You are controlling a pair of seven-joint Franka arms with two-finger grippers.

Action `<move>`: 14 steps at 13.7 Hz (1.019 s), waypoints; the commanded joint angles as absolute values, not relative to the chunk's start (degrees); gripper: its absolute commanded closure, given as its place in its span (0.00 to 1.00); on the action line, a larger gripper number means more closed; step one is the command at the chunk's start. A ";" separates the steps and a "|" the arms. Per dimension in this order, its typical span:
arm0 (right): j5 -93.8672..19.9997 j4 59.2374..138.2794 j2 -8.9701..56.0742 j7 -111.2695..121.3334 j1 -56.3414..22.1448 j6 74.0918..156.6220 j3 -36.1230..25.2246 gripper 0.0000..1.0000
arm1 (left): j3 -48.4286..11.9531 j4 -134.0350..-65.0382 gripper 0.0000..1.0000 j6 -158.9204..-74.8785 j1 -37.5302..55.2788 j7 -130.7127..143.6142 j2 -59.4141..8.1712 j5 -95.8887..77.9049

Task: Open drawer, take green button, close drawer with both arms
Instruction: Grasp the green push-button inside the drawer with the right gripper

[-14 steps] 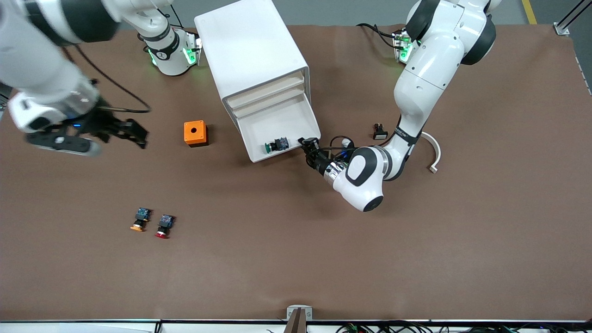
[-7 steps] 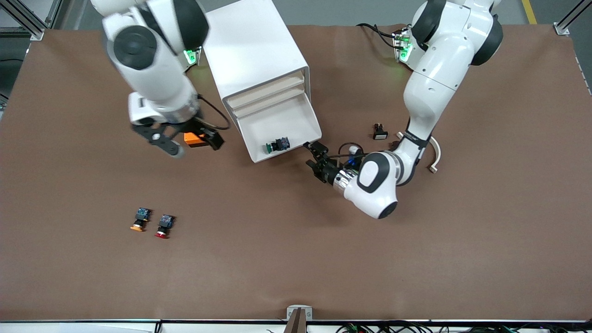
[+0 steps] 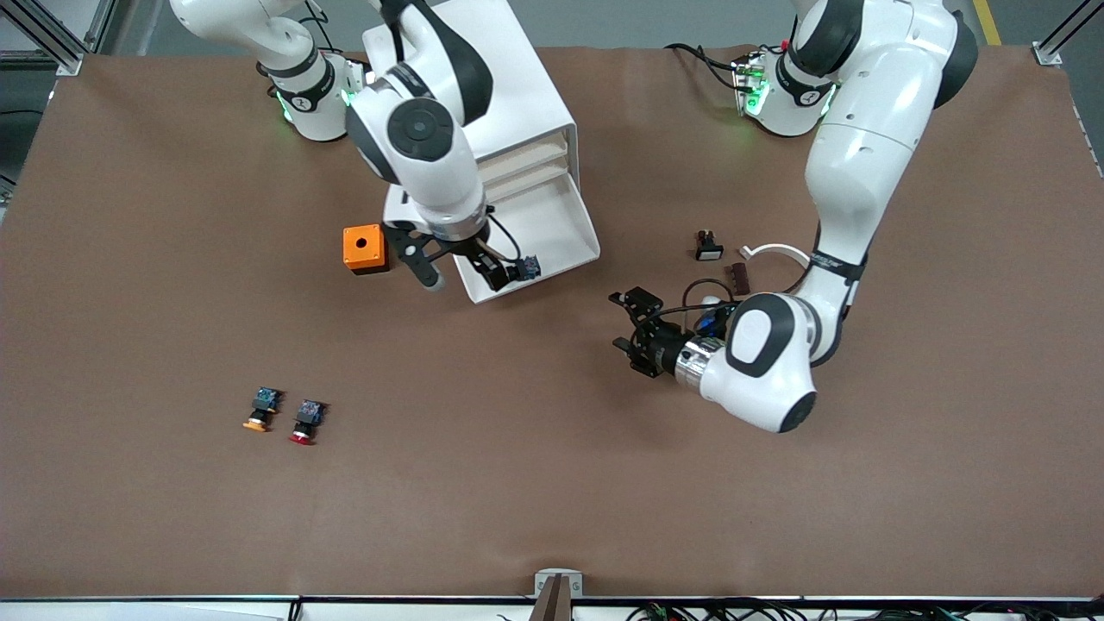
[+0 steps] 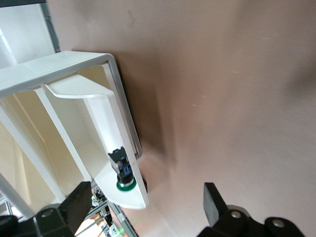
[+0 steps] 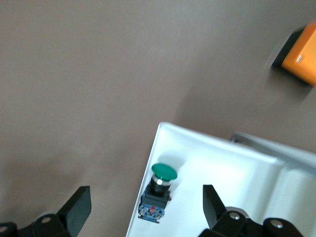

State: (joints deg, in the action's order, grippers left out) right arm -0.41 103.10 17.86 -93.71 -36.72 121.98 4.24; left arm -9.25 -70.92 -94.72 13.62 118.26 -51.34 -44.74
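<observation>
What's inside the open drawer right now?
One green-capped button lies in the drawer, near its front corner. The right gripper hovers open over it, covering part of the drawer floor in the front view.

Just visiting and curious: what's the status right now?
Right gripper open over the drawer, above the button. Left gripper open, empty, over bare table. Drawer pulled out; nothing blocking.
</observation>
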 commanded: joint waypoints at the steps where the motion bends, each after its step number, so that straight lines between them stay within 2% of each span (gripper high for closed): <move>1: -1.32 106.34 18.54 -98.60 -39.28 126.90 3.60 0.00 | -8.71 -71.37 0.01 -93.52 11.08 112.43 -48.18 -40.63; 5: -1.14 109.68 20.03 -102.47 -41.83 133.31 3.52 0.00 | -8.79 -71.63 0.01 -93.43 10.90 102.69 -42.91 -26.39; 10: -0.88 110.39 22.50 -104.23 -43.15 136.66 3.52 0.03 | -8.96 -71.72 0.01 -93.43 11.33 89.66 -40.61 -13.22; 13: -0.62 110.48 23.55 -104.41 -43.77 137.81 3.52 0.12 | -8.87 -71.45 0.01 -97.46 12.75 87.81 -40.70 -6.60; 14: -0.53 110.48 23.64 -104.41 -43.77 137.90 3.52 0.20 | -8.79 -71.46 0.01 -97.56 12.66 86.67 -40.61 -6.50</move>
State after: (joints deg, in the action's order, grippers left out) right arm -0.40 109.44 23.80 -103.21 -42.78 136.70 4.12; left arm -9.20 -70.74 -96.33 12.18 88.77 -41.53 -8.38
